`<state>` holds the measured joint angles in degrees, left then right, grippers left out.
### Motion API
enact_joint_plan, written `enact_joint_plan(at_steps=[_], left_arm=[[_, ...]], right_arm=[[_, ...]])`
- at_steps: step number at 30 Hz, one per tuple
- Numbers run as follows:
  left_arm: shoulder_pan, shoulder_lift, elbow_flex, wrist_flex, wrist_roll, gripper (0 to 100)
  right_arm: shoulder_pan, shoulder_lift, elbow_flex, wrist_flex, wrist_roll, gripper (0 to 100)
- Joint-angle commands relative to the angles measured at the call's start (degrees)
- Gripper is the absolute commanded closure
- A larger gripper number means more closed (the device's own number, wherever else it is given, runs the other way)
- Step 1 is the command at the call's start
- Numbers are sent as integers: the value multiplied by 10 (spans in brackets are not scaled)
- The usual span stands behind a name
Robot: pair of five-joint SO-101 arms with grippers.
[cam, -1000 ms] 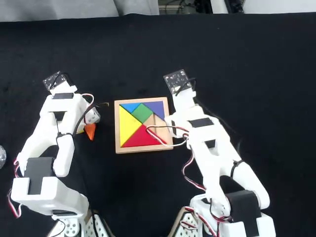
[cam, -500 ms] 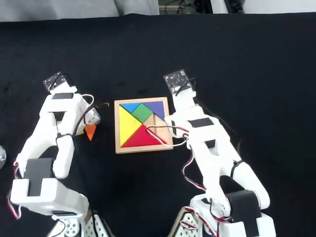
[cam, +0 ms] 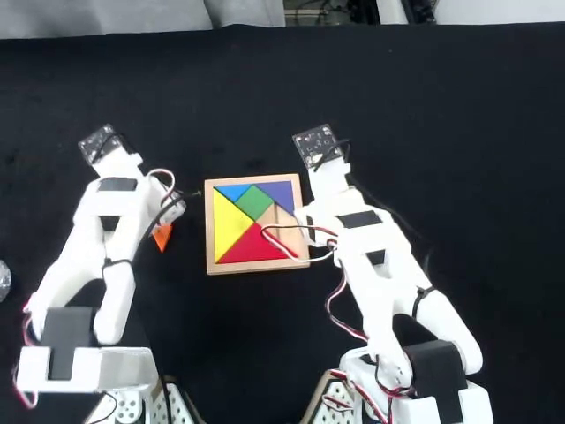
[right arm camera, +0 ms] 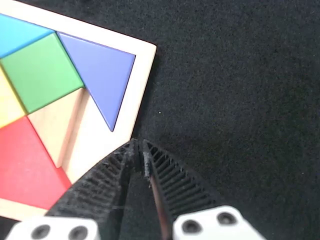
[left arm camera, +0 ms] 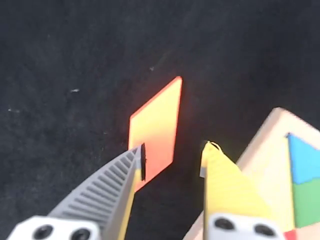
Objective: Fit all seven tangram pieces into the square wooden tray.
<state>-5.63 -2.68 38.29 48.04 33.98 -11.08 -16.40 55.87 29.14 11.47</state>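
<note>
While its jaws stand spread, the left tool (left arm camera: 172,150) hangs over the orange piece (left arm camera: 157,125), which lies flat on the black bench (cam: 441,106) just beside the wooden tray (cam: 256,268) near the bench's middle. The right tool (right arm camera: 139,147), pinched together on nothing, sits at the tray's opposite rim, by the purple triangle (right arm camera: 102,75) seated inside.

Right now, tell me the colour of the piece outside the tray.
The piece is orange; left wrist view.

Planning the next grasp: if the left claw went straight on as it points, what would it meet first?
Probably the orange piece, lying just ahead of the open left claw; depth is unclear.
</note>
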Motion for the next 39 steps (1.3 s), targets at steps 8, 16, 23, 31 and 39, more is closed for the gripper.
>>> enact_joint_plan(at_steps=[8,16,23,31,39], left_arm=[[-7,47,-73,51,2,799],[-45,59,-73,53,-11,798],[-45,59,-75,50,-16,798],[-46,52,-67,64,-15,801],[-47,-21,-30,66,-14,840]], right_arm=[[5,3,-27,1,5,987],[5,3,-27,1,5,987],[5,3,-27,1,5,987],[5,3,-27,1,5,987],[5,3,-27,1,5,987]])
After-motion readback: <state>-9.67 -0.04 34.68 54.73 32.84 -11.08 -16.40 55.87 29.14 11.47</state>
